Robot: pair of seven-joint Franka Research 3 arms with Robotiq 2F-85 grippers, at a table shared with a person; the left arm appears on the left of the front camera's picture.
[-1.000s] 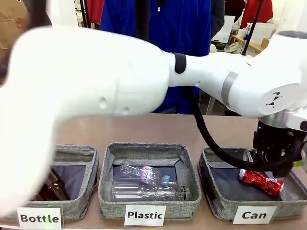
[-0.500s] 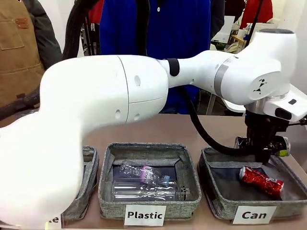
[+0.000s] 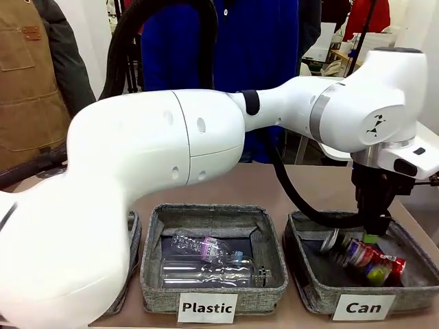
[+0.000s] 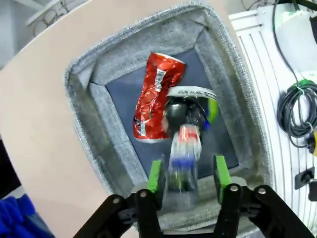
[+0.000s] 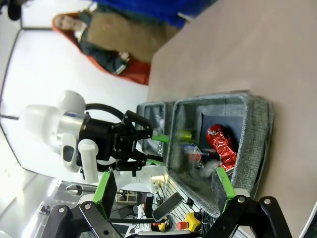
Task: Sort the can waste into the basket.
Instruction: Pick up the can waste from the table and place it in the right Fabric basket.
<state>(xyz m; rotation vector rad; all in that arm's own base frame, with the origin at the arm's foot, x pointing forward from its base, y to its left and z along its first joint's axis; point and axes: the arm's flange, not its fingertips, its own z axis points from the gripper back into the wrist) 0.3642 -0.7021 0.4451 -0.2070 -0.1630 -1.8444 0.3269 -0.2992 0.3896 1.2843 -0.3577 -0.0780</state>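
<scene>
The front view looks level across the table (image 3: 302, 185) toward the person. The left wrist view looks straight down, close above the basket (image 4: 84, 94). The right wrist view, rolled sideways, sees the same basket from farther off

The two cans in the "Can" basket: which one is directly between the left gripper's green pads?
The black can with green, red and blue print, blurred, below the open left gripper. The red can lies beside it on the basket floor.

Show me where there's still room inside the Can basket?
The Can basket has bare dark lining at its far end, beyond the red can, and a strip along the wall beside it. The middle is crowded: the black can drops from the left hand against the red one.
</scene>
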